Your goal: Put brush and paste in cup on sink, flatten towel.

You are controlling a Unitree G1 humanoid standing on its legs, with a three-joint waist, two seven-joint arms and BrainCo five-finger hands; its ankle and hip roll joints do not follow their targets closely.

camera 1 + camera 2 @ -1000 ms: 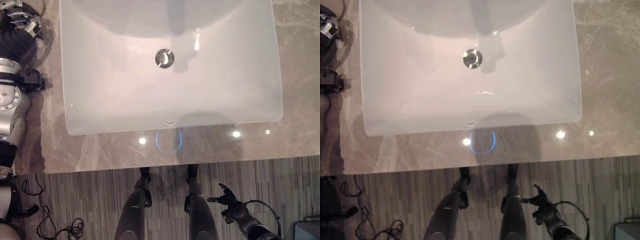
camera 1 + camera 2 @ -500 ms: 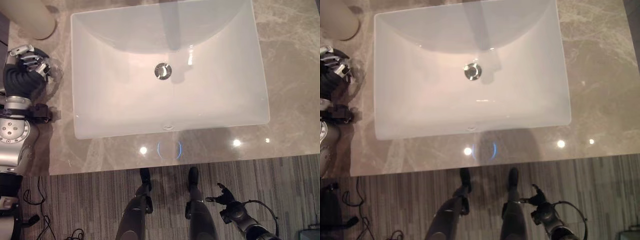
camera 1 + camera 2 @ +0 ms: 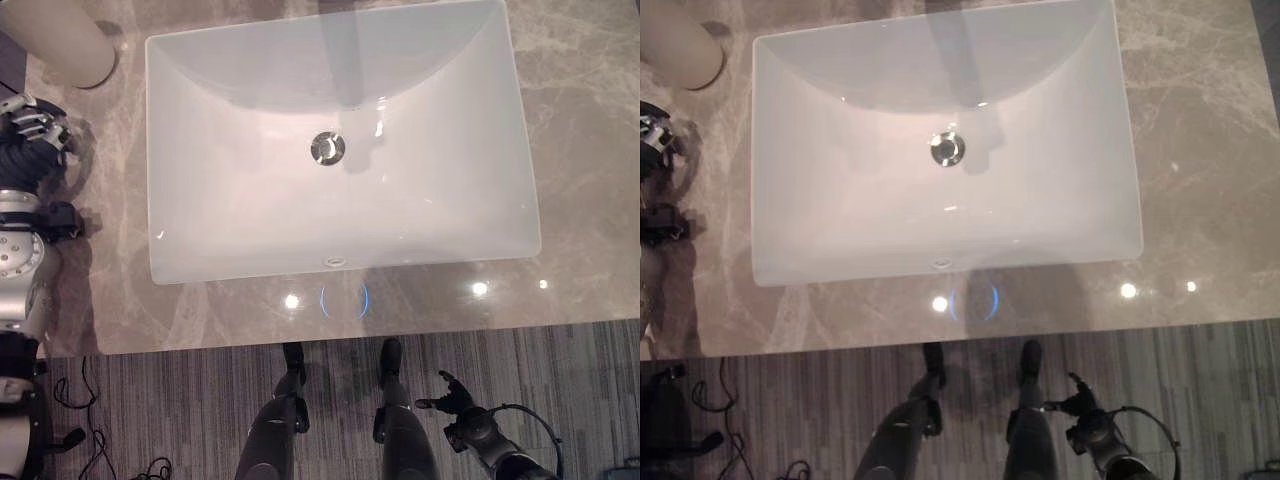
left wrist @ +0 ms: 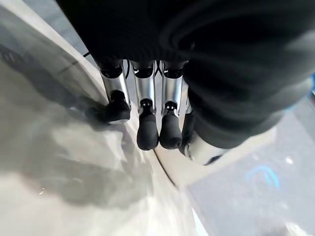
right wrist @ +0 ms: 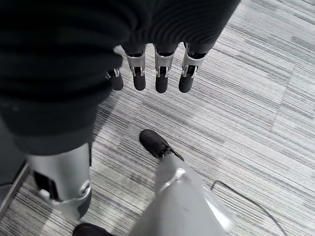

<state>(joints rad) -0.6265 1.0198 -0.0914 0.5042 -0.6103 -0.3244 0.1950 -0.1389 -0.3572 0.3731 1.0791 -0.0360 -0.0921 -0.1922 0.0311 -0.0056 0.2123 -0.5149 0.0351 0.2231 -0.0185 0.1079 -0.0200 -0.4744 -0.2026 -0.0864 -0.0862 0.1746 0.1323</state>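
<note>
**Searching the counter: cup at the far-left corner, left hand nearest**

Standing at the far-left corner of the marble counter (image 3: 600,180), a cream-coloured cup (image 3: 60,40) is the one task thing on show; it sits upright, just beyond the far-left corner of the white sink basin (image 3: 500,130), apart from the rim. No brush, paste or towel can be made out on the counter or in the basin, whose bottom holds nothing but the chrome drain (image 3: 327,147).

The left hand (image 3: 30,125) hovers over the counter's left edge, beside the basin's left wall and a little nearer the robot than the cup. The cup therefore lies ahead of it and slightly inward, with bare marble between. In the left wrist view its fingers (image 4: 147,128) are curled nearly shut over the pale stone, thumb tucked alongside, with nothing in them.

The right hand (image 3: 455,395) hangs low over the striped carpet (image 3: 580,380), well short of the counter's near edge and far from the cup. Its fingers (image 5: 161,73) are relaxed and empty in the right wrist view.

By position, the left hand is much the nearer to the cup, so any move involving the cup probably falls to it. Since the brush, paste and towel are unseen, finding them likely comes first.
</note>
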